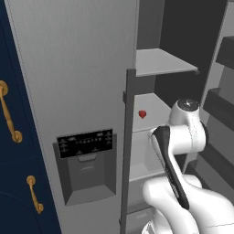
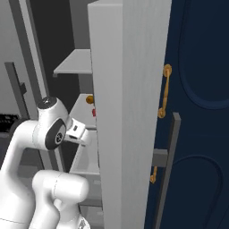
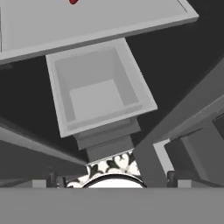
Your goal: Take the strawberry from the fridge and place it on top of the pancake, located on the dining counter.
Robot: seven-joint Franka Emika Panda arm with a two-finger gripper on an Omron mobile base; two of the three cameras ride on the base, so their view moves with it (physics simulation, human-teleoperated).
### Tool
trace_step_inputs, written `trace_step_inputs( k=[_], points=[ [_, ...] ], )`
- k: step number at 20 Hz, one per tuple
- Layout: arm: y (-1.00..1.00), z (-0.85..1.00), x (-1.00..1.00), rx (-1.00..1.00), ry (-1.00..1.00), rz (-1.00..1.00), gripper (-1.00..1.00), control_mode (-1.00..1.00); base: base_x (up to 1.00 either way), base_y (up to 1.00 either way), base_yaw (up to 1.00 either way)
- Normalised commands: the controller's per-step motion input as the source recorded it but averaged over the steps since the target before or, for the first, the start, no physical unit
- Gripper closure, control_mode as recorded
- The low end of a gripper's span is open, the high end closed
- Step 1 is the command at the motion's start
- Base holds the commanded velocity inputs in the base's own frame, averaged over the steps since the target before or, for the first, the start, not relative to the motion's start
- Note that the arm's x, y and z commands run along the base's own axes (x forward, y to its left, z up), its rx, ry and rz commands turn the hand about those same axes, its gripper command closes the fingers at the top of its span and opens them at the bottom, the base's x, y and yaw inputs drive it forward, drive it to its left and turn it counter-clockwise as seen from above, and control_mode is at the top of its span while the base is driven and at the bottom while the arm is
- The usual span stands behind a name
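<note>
Left base view gives you the status: fridge (image 1: 73, 68) right door is swung open, left door with the black dispenser panel (image 1: 85, 142) shut. So the opening step looks done. The strawberry (image 1: 142, 114) sits on the middle shelf (image 1: 153, 107), near its front edge, untouched.

The arm (image 1: 183, 137) is bent in front of the open compartment, wrist roughly level with that shelf, but nothing is reaching in yet. Right base view shows the same from the other side: a sliver of the strawberry (image 2: 94, 112) past the open door's edge (image 2: 129, 112), with a small orange item (image 2: 90, 99) just behind it on the same shelf.

Hand view looks down past the shelf's front lip onto a pale open drawer (image 3: 98, 94) below; the strawberry (image 3: 73, 1) is only a red scrap at the top edge. So the camera is aimed well under the fruit, not at it.

Gripper (image 3: 113, 180): fingers spread fully wide, nothing between them.

My read: early stage. Door open, approach started. Still to do: you need to tilt up and line up on the fruit, grab, pull out, drive to the dining counter, set it on the pancake. Neither of those is in any view.
</note>
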Motion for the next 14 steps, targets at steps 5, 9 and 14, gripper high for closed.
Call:
trace_step_inputs(
  k=[5, 9, 14],
  points=[
    [0.05, 0.0, 0.86, 0.06, -0.23, 0.07, -1.0, -1.0, 0.0, 0.0, 0.0],
    [0.08, 0.14, 0.99, 0.0, -0.2, 0.11, -1.0, -1.0, 0.0, 0.0, 0.0],
    [0.0, 0.35, 0.6, 0.0, -0.05, 0.06, -1.0, -1.0, 0.0, 0.0, 0.0]
  ],
)
